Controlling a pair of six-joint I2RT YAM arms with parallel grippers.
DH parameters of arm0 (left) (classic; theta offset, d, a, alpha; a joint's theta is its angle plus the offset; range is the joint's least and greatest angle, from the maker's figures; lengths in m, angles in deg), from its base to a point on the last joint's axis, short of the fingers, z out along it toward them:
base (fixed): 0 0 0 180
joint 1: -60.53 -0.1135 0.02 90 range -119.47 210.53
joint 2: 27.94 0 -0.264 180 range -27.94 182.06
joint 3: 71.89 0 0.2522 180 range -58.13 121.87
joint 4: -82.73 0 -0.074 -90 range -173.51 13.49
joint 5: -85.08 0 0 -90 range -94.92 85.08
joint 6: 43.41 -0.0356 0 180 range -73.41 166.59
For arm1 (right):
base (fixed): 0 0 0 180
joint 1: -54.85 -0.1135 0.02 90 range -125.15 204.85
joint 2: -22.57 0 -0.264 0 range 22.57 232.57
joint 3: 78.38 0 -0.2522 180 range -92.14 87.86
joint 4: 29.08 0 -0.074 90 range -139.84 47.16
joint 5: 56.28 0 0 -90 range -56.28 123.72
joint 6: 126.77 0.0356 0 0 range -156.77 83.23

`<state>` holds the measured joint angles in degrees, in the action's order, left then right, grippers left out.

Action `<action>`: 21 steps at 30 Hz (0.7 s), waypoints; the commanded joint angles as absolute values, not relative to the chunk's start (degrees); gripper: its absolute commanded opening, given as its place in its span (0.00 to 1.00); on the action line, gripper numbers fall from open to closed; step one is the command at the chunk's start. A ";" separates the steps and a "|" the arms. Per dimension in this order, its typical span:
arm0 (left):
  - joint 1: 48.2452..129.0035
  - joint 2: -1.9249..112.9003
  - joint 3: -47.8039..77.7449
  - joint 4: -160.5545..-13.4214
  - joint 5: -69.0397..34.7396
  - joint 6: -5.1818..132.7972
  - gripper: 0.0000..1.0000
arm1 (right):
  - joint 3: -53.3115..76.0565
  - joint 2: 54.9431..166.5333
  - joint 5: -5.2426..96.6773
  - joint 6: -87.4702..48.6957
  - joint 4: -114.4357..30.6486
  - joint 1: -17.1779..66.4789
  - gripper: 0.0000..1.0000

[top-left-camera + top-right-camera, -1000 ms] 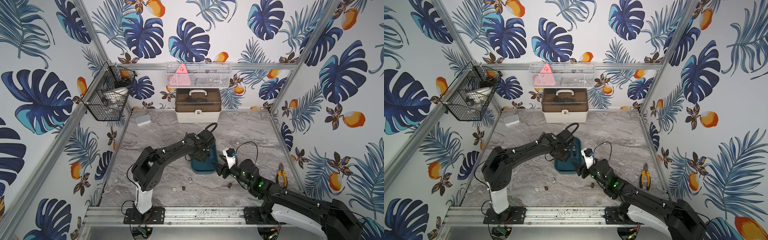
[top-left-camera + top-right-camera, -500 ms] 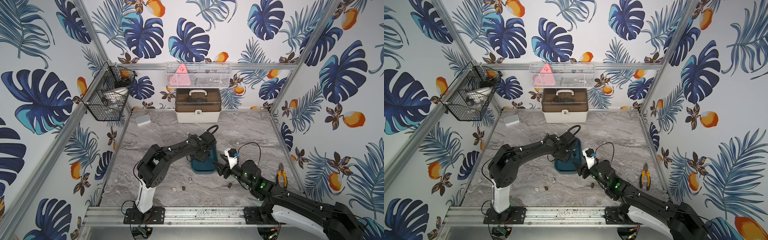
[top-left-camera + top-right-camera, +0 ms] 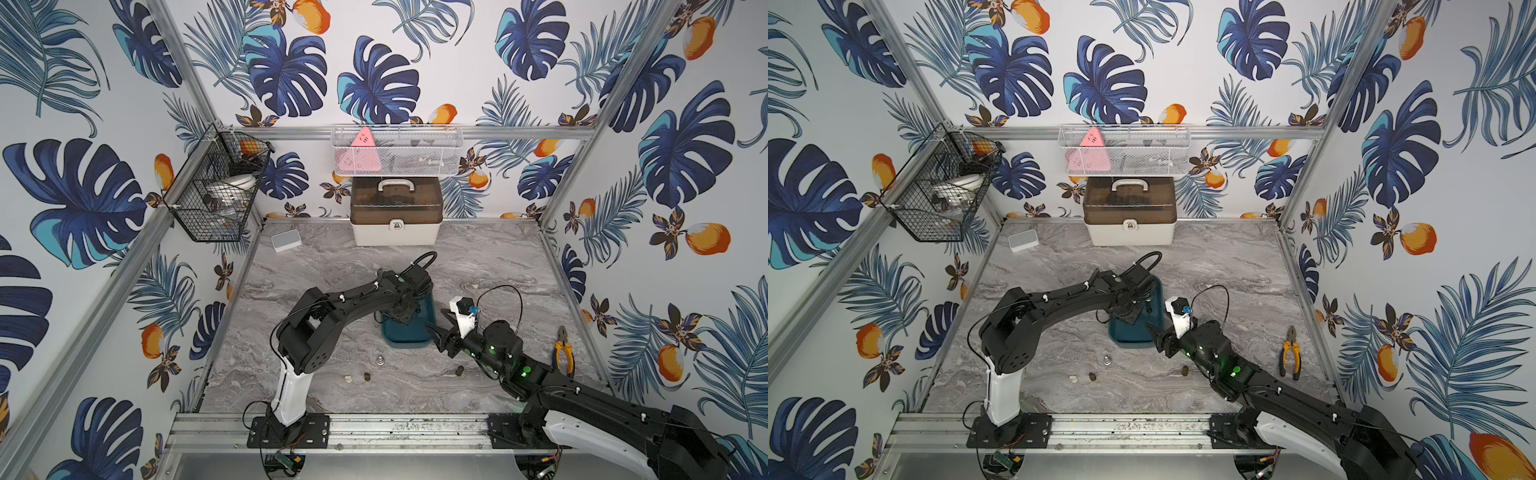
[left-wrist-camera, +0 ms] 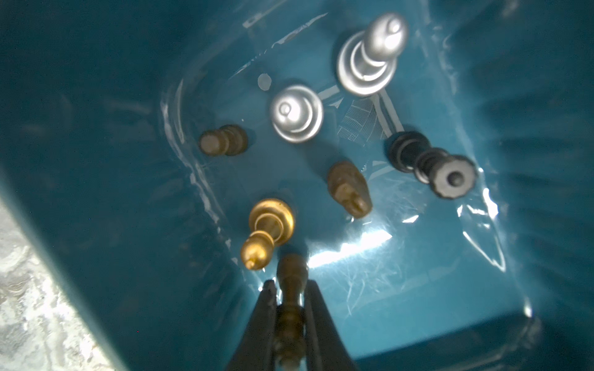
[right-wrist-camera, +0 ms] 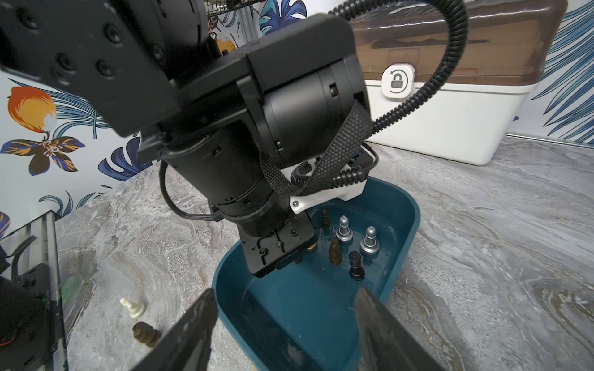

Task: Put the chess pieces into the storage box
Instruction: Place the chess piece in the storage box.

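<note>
Change: the left arm [image 3: 332,303] has shifted its elbow slightly toward the storage box [image 3: 405,338]. Its wrist stays over the box, and the right arm [image 3: 582,399] keeps its place.
Bench: the grey marble bench [image 3: 332,266] carries a white case [image 3: 395,232] at the back wall and pliers [image 3: 563,347] near the right edge.
Storage box: mid-bench, between the two arms, top open.
Left end effector: the left end effector [image 4: 289,286] is down inside the box, clenched on a gold piece [image 4: 291,269].
Right end effector: the right end effector [image 5: 286,292] is released, fingers spread wide, just beside the box's near corner.
In the box: standing are a second gold piece [image 4: 270,231] just beside the held one, two silver pawns [image 4: 369,64] [image 4: 295,112], a black piece [image 4: 430,163] and two brown pieces [image 4: 223,141] [image 4: 348,186].
On the bench: in front of the box are a silver piece [image 3: 379,360], a whitish piece [image 3: 348,378] next to a dark brown piece [image 3: 367,377], and another brown piece [image 3: 459,370] nearer the right arm.
</note>
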<state>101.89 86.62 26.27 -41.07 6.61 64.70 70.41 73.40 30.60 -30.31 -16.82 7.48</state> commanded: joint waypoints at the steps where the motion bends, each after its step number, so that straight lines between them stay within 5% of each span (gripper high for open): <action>1: 101.75 86.89 26.26 -42.02 6.80 64.96 0.17 | 70.10 73.60 30.44 -30.33 -15.76 7.40 0.70; 21: 101.68 87.35 25.12 -43.61 5.55 65.22 0.18 | 69.66 74.26 30.77 -30.34 -16.10 7.39 0.70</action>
<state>101.78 86.88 25.33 -43.63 6.56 64.74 70.15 74.23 30.65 -30.29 -16.87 7.50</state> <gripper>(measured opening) 0.180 0.701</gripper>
